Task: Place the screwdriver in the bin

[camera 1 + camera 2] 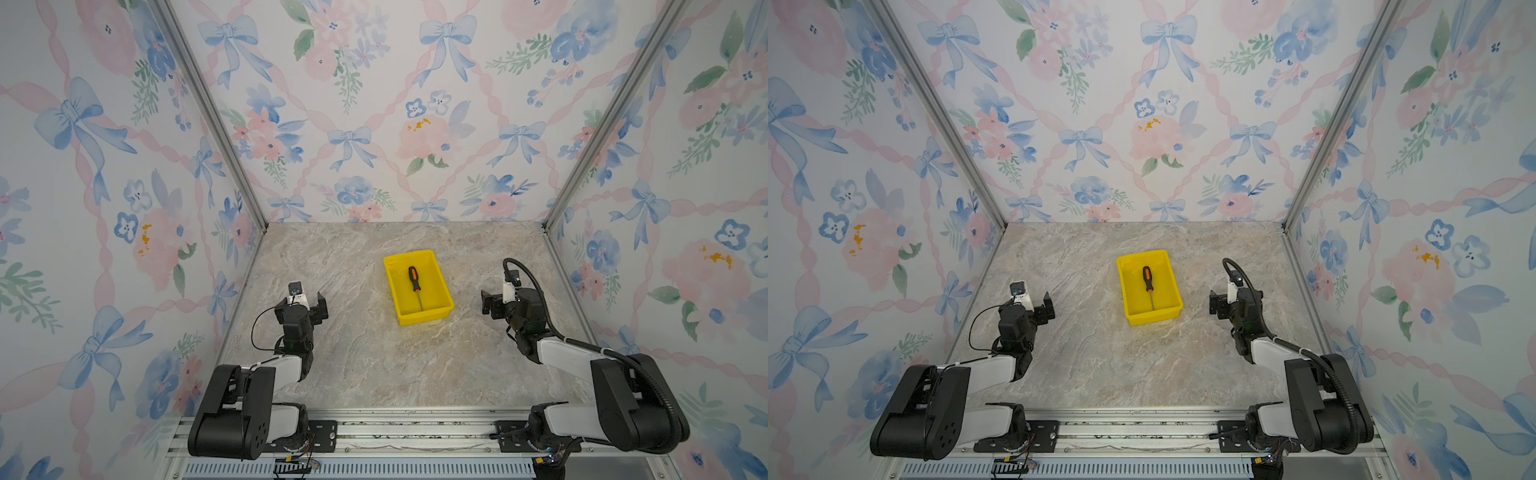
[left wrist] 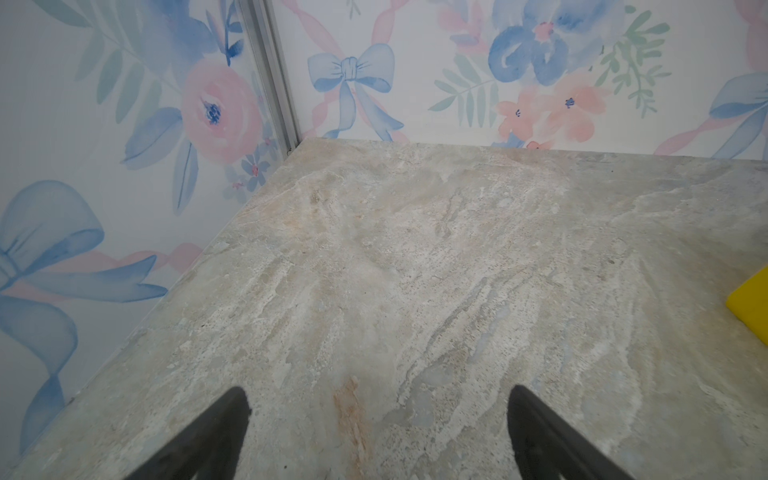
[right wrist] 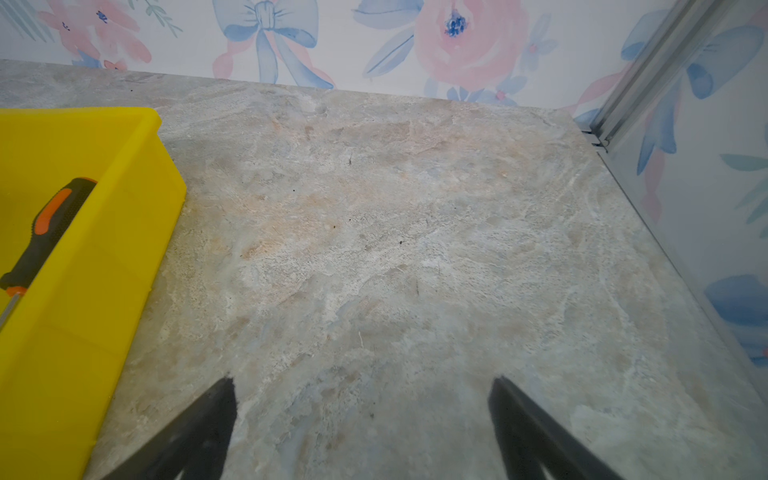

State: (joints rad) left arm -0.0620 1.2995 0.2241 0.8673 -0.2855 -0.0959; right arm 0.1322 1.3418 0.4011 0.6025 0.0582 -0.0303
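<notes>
Aluminium rail (image 1: 415, 432), silver and slotted, ran along the near edge of the cell and carried the bases of both black-and-white arms. Beyond it spread the table (image 1: 353, 365), a beige slab with a marbled stone pattern.

The left gripper (image 1: 318, 307), a black parallel claw, hung over the left part of the table, close to the side wall. In the left wrist view its two dark fingers (image 2: 216, 436) stood wide apart with only bare tabletop between them. The claw (image 2: 378, 399) was released and held nothing.

The right gripper (image 1: 488, 303) hung over the right part of the table. In the right wrist view it (image 3: 361, 386) was likewise spread wide and empty.

Between the two grippers and slightly farther back, apart from both but nearer the right one, sat the bin (image 1: 424, 318). It was a small bright yellow rectangular plastic tray with low sloping walls and a rolled rim.

The screwdriver (image 1: 414, 284), slim with a black and orange handle and a thin metal shaft, lay flat on the bin's floor, wholly inside the walls. Its handle lay toward the far end and its tip toward the near wall; both top views agreed (image 1: 1148, 280).

The right wrist view showed the handle (image 3: 45, 228) inside the bin. The left wrist view caught only a yellow corner of the bin (image 2: 752, 307).

Farthest stood the walls (image 1: 374, 124), papered with blue bows and pink flowers.
</notes>
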